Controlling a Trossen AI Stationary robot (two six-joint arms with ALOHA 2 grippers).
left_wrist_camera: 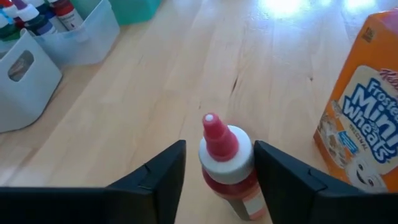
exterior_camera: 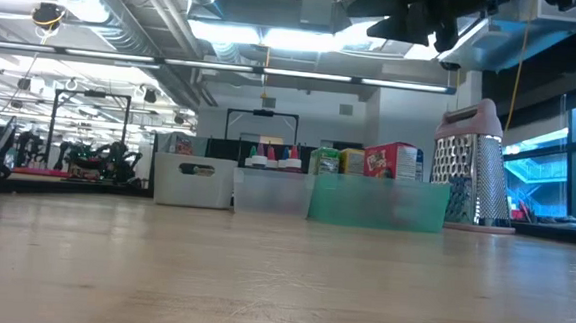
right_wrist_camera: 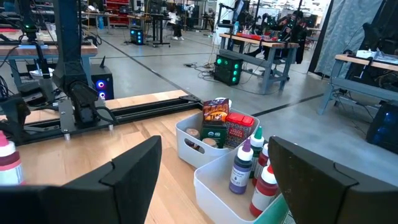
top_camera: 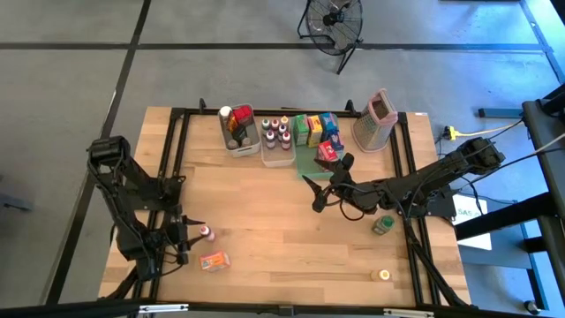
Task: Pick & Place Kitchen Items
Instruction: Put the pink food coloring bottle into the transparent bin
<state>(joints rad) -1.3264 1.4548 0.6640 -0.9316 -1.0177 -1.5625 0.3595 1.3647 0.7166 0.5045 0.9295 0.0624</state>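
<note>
**Left pincer astride a red squeeze bottle**

From above: the left pincer (top_camera: 190, 231) sits low at the near left of the wooden worktop (top_camera: 265, 212), its fingers spread either side of a small red bottle with a white collar (top_camera: 206, 232). An orange box (top_camera: 214, 261) lies just beside it. The right pincer (top_camera: 315, 193) hangs wide open and empty over the middle, just in front of the green tray (top_camera: 309, 163). A green-capped jar (top_camera: 382, 225) and a small yellow-lidded jar (top_camera: 383, 276) stand to the right (well apart from each other).

At table height: clear bins, the tray and the metal grater (exterior_camera: 476, 168) line the far edge.

Left wrist: the bottle stands upright between the fingers (left_wrist_camera: 158, 180), not yet gripped; the Frosted Mini-Wheats box is near.

Right wrist: both fingers (right_wrist_camera: 127, 171) are splayed, with the bins of little bottles (right_wrist_camera: 244, 165) beyond.
</note>
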